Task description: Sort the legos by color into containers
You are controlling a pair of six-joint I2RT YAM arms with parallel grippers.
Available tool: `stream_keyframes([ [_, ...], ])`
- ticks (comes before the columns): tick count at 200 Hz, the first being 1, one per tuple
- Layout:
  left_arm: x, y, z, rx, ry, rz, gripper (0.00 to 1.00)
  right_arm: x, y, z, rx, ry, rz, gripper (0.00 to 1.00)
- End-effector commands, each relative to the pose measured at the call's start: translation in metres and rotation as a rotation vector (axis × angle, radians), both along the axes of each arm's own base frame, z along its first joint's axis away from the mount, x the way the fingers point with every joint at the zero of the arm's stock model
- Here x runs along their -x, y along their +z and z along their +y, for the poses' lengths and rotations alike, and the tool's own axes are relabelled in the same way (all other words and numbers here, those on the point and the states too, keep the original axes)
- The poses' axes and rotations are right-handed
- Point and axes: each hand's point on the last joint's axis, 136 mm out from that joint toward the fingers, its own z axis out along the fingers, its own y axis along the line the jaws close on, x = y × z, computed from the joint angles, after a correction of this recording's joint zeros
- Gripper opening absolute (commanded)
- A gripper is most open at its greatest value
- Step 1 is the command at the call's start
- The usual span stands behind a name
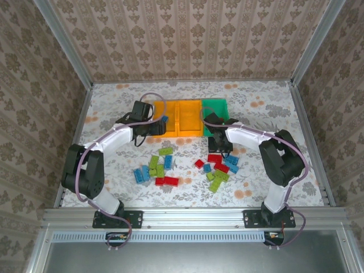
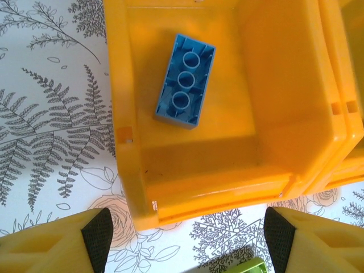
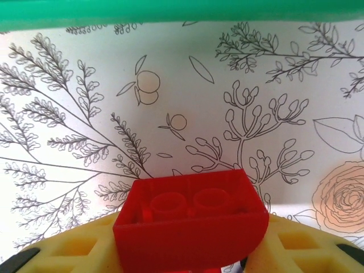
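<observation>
Red lego (image 3: 190,219) clamped in right gripper (image 3: 190,247) for sorting; blue lego (image 2: 185,81) sits in orange container (image 2: 128,142), left gripper (image 2: 187,239) spread, empty.

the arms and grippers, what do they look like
Both alike: the left arm and right arm have black joint housings, white forearm links and a thin lilac cable looping along each. The fingers are yellow plastic with black pads.
</observation>
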Motion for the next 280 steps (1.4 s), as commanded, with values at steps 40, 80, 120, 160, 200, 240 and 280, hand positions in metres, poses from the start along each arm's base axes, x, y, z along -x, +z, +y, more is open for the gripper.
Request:
stream_keyframes([
  [40,0.002,0.012,0.007,0.007,0.020,-0.039,0.74,-0.040,0.086,0.006,-0.025,0.009,-0.238,0.49],
  [80,0.006,0.009,0.007,0.010,0.019,-0.030,0.74,-0.043,0.071,0.004,0.007,0.003,-0.136,0.59],
  [120,0.010,0.003,0.010,0.005,0.021,-0.023,0.74,-0.018,0.024,-0.001,0.000,-0.075,-0.017,0.64],
  [160,0.011,0.000,0.007,0.015,0.012,-0.017,0.74,-0.021,0.005,-0.003,0.011,-0.110,0.000,0.64],
  [200,0.014,-0.005,0.007,0.018,0.010,-0.010,0.74,-0.027,-0.007,-0.007,0.014,-0.145,0.007,0.66],
  [240,0.014,-0.006,0.006,0.023,0.006,-0.009,0.74,-0.027,-0.019,-0.010,0.016,-0.161,0.030,0.54],
  [280,0.015,-0.008,0.005,0.026,0.001,-0.008,0.74,-0.029,-0.019,-0.010,0.018,-0.140,0.016,0.33],
])
